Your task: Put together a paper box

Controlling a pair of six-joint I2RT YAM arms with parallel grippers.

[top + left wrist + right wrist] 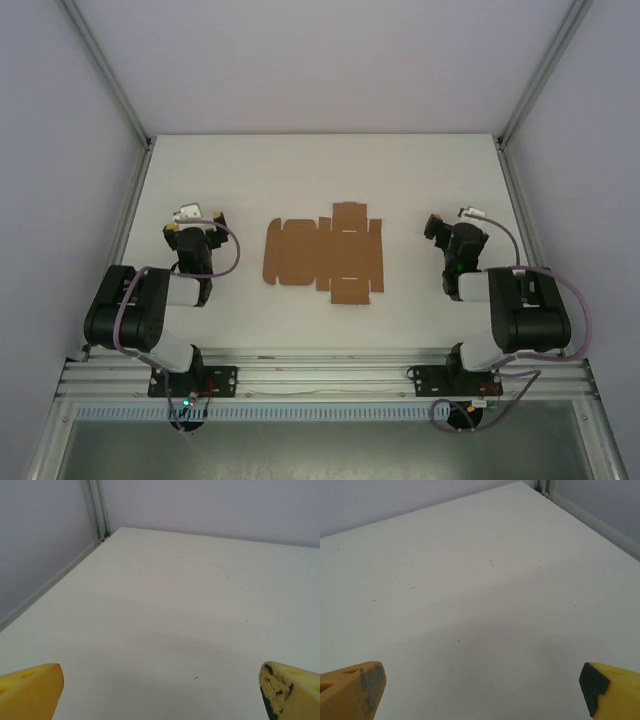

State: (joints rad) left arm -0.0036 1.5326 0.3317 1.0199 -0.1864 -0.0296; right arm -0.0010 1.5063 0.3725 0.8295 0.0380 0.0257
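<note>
Unfolded paper box (324, 254) lies flat on the white tabletop (250, 170), between two arms with wide pincers.

The brown kraft blank sits at about the middle of the tabletop, flaps spread and crease lines showing. The left pincer (197, 222) is well to its left and the right pincer (450, 222) well to its right, and neither touches the cardboard. In the left wrist view the left pincer (160, 692) stands wide apart, its yellow fingertips (32, 690) at the frame's lower corners over bare tabletop. In the right wrist view the right pincer (482, 692) is equally wide, with nothing between its yellow fingertips (612, 690).
</note>
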